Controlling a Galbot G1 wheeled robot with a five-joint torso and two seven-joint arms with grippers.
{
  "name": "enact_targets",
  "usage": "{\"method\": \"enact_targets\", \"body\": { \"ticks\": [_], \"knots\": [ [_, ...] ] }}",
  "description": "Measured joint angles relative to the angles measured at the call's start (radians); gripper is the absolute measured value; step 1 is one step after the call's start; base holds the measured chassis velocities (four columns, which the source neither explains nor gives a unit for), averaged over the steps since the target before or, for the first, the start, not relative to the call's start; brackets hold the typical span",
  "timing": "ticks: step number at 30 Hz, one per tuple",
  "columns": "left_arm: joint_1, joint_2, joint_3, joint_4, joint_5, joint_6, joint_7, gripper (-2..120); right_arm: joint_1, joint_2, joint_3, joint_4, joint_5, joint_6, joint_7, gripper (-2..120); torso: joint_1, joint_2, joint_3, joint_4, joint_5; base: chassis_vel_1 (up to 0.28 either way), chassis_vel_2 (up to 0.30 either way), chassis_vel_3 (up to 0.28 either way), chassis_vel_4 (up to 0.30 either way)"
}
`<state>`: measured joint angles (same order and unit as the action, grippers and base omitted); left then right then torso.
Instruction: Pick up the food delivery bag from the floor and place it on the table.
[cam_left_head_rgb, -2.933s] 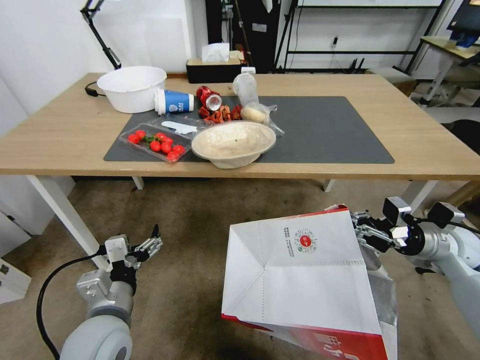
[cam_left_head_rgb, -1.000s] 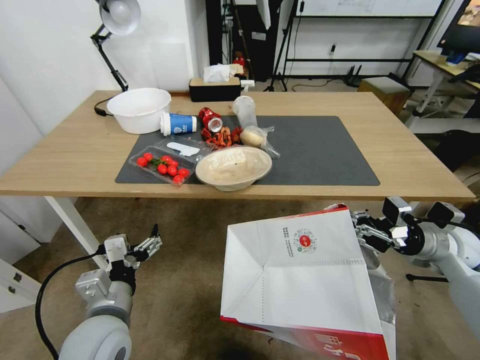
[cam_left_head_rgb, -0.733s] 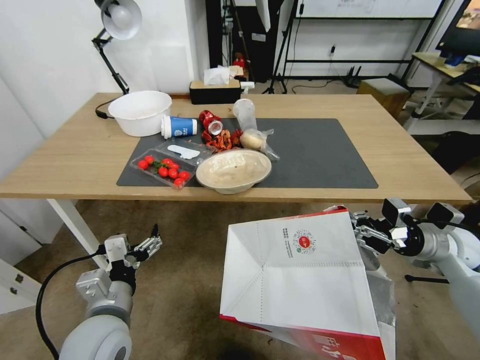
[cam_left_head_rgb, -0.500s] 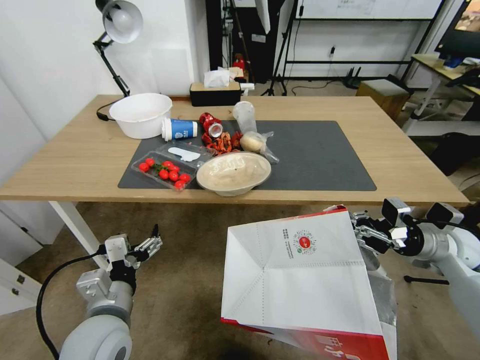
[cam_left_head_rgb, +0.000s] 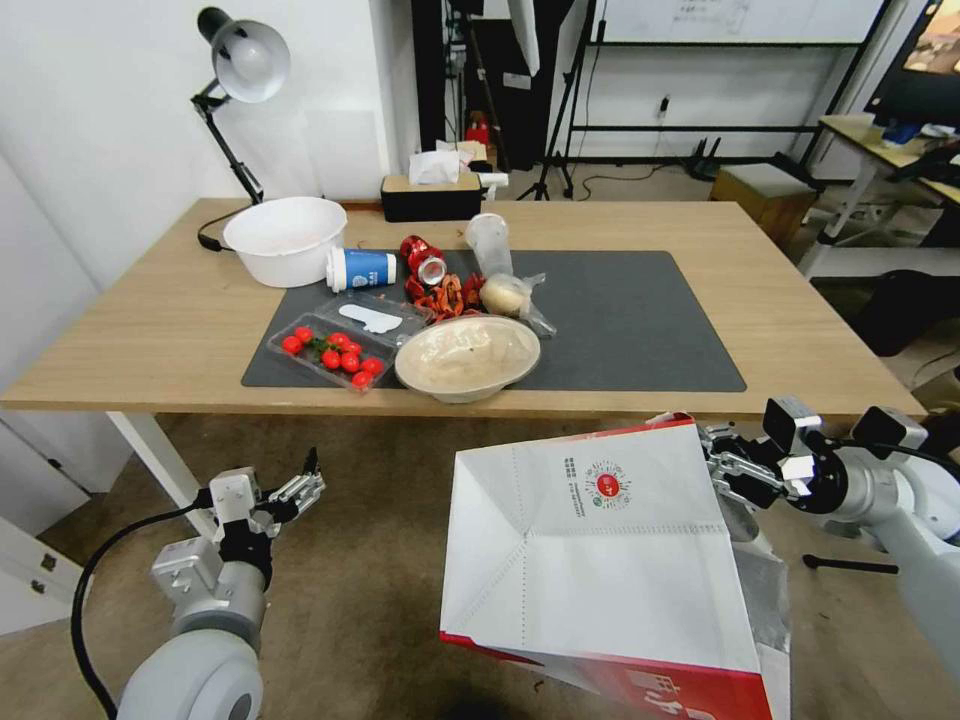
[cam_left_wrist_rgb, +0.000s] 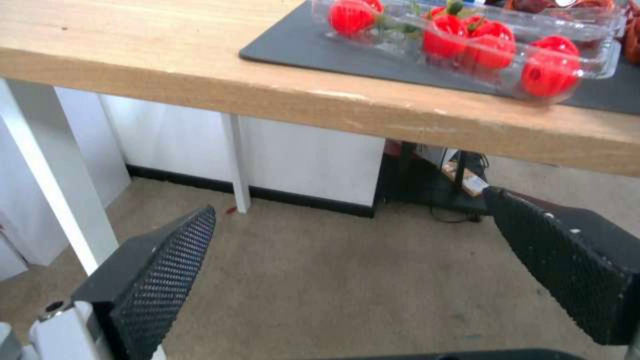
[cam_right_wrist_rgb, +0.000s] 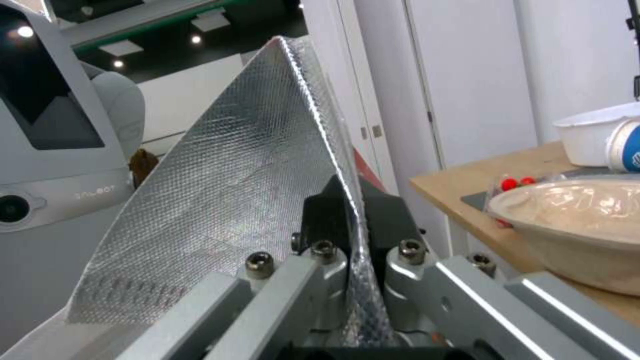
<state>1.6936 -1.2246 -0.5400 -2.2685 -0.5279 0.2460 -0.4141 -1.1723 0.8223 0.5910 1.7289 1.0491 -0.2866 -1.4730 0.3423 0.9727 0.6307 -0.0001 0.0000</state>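
Note:
The food delivery bag (cam_left_head_rgb: 600, 560) is white with a red edge band and a small round red logo, and it hangs above the floor (cam_left_head_rgb: 380, 560) in front of the table (cam_left_head_rgb: 160, 330). My right gripper (cam_left_head_rgb: 722, 468) is shut on the bag's upper right edge. In the right wrist view the silver foil lining (cam_right_wrist_rgb: 233, 200) is pinched between the black pads (cam_right_wrist_rgb: 327, 215). My left gripper (cam_left_head_rgb: 300, 488) waits low at the left, open, with nothing between its fingers (cam_left_wrist_rgb: 160, 275), just below the table's front edge (cam_left_wrist_rgb: 400, 125).
The dark grey mat (cam_left_head_rgb: 620, 320) holds a beige bowl (cam_left_head_rgb: 467, 357), a tray of tomatoes (cam_left_head_rgb: 333, 352), a blue cup (cam_left_head_rgb: 362, 268) and a red can (cam_left_head_rgb: 422, 260). A white bowl (cam_left_head_rgb: 285, 238), desk lamp (cam_left_head_rgb: 240, 60) and tissue box (cam_left_head_rgb: 432, 195) stand further back. The mat's right half is bare.
The whole head view has shifted: the table now sits lower and farther in the picture and more of the room shows, so the camera has risen. The bag and both grippers keep their places.

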Motion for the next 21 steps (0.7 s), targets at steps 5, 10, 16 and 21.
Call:
{"method": "enact_targets", "body": {
  "ticks": [5,10,16,21],
  "knots": [
    [0.004,0.000,-0.002,-0.004,0.000,0.000,0.000,100,0.001,0.002,0.001,0.001,0.000,0.000,0.000,0,0.010,0.022,0.012,0.0000,0.0000,0.000,0.000,0.000,0.000],
    [0.005,0.000,-0.004,-0.005,0.000,0.000,0.001,100,0.001,0.003,0.002,0.002,0.000,0.001,0.001,0,0.019,0.042,0.023,0.0000,-0.0001,0.000,0.000,0.000,0.000],
    [0.006,-0.002,-0.004,-0.008,0.001,0.000,0.001,100,-0.003,0.001,0.003,0.005,0.000,0.001,0.001,0,0.030,0.069,0.039,0.0000,0.0000,0.000,0.000,0.000,0.000],
    [0.007,-0.003,-0.004,-0.010,0.002,0.000,0.002,100,-0.005,-0.002,0.007,0.008,0.001,0.001,0.001,0,0.040,0.092,0.052,0.0000,-0.0001,0.000,0.000,0.000,0.000]
  ]
}}
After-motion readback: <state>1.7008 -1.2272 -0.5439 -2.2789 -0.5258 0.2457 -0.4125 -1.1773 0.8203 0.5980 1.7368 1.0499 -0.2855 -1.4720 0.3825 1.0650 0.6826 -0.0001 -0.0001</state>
